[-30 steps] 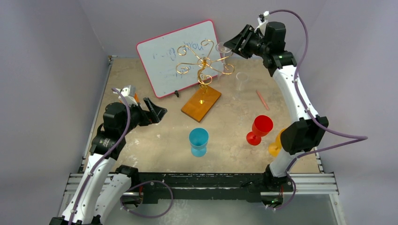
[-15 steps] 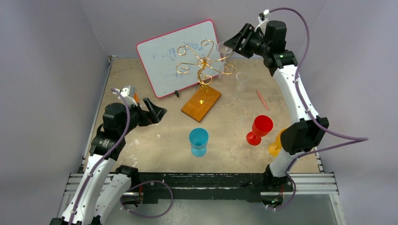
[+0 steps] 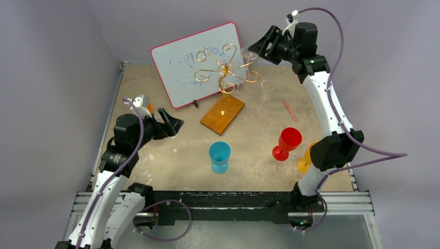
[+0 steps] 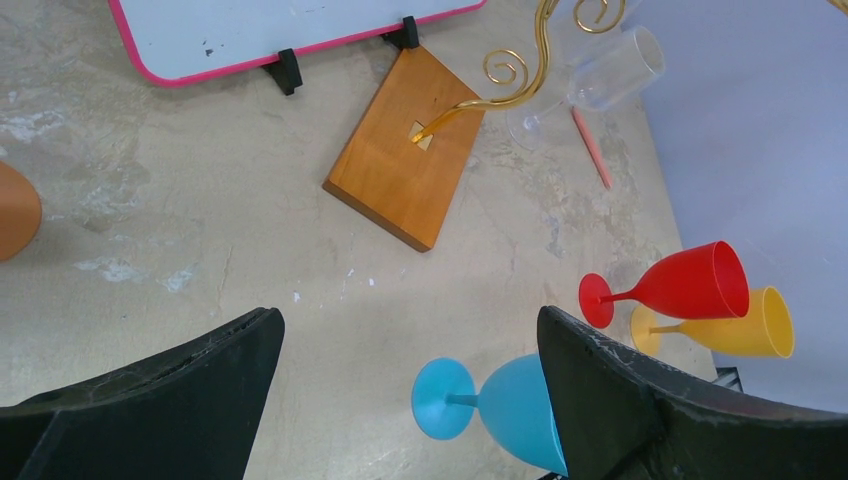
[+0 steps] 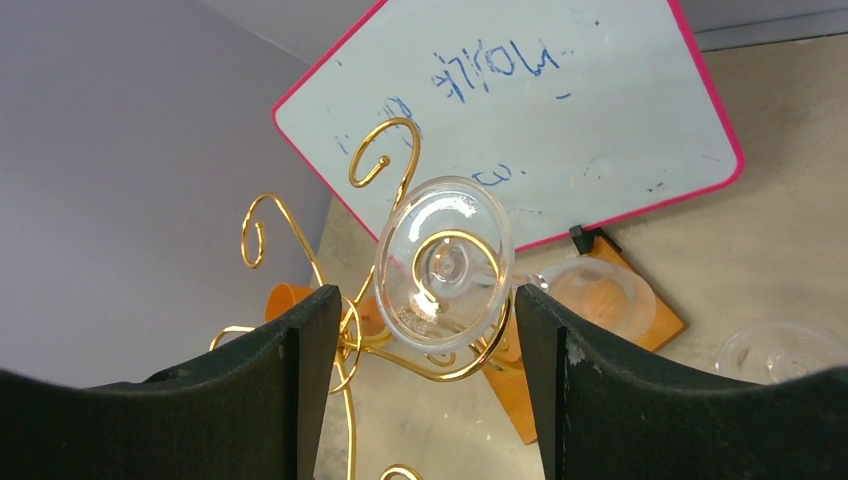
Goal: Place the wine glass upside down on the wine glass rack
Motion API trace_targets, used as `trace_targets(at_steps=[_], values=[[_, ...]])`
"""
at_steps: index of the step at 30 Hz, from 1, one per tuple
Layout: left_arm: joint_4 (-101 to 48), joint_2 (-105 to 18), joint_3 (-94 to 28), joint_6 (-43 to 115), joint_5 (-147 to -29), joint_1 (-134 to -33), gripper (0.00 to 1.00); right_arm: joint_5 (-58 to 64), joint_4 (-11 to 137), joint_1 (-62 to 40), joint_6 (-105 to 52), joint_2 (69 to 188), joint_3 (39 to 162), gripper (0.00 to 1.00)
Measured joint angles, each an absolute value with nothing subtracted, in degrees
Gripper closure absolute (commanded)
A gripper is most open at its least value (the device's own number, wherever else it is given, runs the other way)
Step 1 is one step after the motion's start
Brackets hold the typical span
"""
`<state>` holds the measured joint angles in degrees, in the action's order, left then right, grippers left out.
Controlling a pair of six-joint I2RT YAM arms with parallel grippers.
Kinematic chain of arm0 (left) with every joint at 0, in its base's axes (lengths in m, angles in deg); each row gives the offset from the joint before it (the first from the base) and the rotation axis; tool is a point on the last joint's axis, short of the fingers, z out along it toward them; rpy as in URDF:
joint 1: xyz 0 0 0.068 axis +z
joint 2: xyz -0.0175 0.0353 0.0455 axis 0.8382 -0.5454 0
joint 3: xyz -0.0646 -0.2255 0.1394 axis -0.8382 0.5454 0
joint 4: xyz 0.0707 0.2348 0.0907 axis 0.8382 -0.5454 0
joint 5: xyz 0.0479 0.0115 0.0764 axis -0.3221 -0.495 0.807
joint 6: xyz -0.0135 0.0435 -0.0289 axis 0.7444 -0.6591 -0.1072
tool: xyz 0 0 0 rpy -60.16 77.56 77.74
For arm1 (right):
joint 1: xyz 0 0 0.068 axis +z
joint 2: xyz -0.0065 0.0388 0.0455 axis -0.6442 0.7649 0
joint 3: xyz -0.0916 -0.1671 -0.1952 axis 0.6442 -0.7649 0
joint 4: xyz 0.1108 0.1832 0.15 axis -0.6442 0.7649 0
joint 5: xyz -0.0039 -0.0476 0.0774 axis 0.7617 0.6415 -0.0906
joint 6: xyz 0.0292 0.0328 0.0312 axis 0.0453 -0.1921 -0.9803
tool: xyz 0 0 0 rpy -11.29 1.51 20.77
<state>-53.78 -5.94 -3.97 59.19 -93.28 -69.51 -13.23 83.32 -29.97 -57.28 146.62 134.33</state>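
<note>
The left gripper (image 3: 174, 124) hovers well above the left side of the table (image 3: 140, 85), its jaws spread wide with only bare tabletop between them. It is well apart from the wine glass. Behind it, a pink-framed whiteboard (image 3: 179, 65) leans at the back. In front of the board stands the wine glass rack (image 3: 226, 70), its gold curls rising from the wooden base (image 3: 222, 115). A blue goblet (image 3: 219, 156) stands upright nearer the arms.

The clear wine glass (image 5: 445, 262) is on the rack's right-hand scroll arm, high above the table. In the right wrist view its round foot faces the camera, a gold curl shows through it, and its bowl lies beyond, lower down.

The right gripper (image 5: 420, 305) is just beside the glass, one finger (image 5: 300, 365) on either side of the foot. Its jaws are parted wider than the foot and pinch nothing. A gap shows on one side, and on the other I cannot tell whether finger and foot touch.

Right of the rack, a red goblet (image 3: 288, 142) and a yellow one (image 3: 305, 162) stand together.
</note>
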Motion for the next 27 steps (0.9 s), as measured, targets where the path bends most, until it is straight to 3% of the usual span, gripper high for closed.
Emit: trace_targets(at_steps=[12, 19, 24, 27], values=[[-53.8, -5.9, -4.0, 59.2, -92.1, -69.5, 0.03, -12.8, 85.5, -30.0, -55.7, 146.6, 134.8, 0.25], [-54.7, -5.8, -4.0, 59.2, -89.0, -69.5, 0.05, -11.3, 86.6, -30.0, -53.8, 145.5, 135.6, 0.14], [-59.4, -7.9, -6.6, 59.7, -81.5, -69.5, 0.12, -9.7, 86.6, -30.0, -51.3, 140.9, 133.1, 0.01], [-63.4, -11.1, -11.6, 59.7, -75.5, -69.5, 0.15, -8.8, 86.0, -30.0, -49.5, 135.4, 129.2, 0.0]])
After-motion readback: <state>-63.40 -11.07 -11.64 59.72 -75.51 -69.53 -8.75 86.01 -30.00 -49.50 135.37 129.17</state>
